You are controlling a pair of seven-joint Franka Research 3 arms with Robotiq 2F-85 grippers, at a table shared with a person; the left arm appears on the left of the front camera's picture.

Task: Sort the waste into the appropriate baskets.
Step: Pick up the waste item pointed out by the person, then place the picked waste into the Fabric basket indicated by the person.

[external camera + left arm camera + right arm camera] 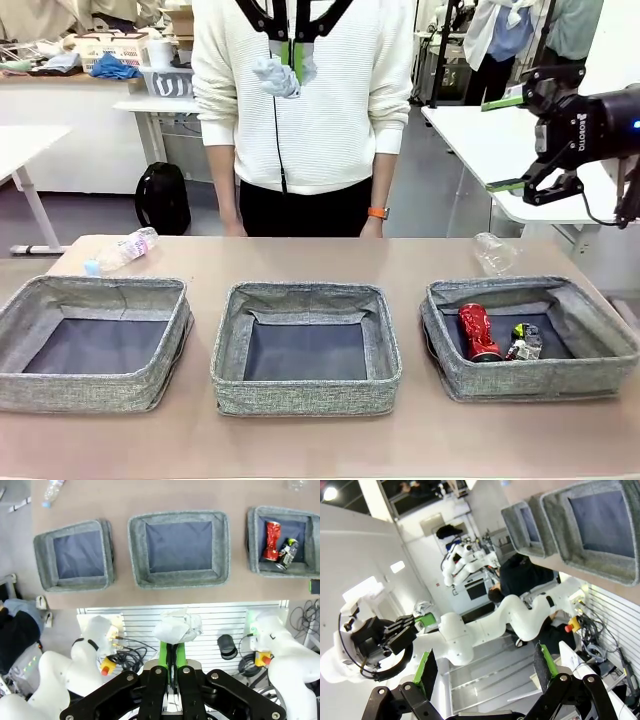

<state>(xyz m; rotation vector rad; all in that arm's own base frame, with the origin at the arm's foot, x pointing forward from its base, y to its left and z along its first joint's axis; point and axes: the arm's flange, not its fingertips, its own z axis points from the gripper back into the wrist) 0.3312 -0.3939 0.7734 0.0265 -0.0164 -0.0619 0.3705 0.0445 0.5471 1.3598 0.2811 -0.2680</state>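
Observation:
High above the middle basket (305, 395) my left gripper (290, 55) is shut on the white paper wad (275, 78). The left wrist view looks straight down past the paper wad (175, 627) in the green pads onto all three baskets. The right basket (530, 378) holds a red can (477, 330) and a silver-black can (522, 342). The left basket (90, 385) holds nothing. One clear bottle (122, 250) lies behind the left basket, another clear bottle (495, 252) behind the right one. My right gripper (503, 145) hangs open and holds nothing, high at the right.
A person in a white sweater (300, 100) stands at the far edge behind the middle basket, hands down by the table. White tables stand behind at left and right. A black backpack (163, 198) sits on the floor.

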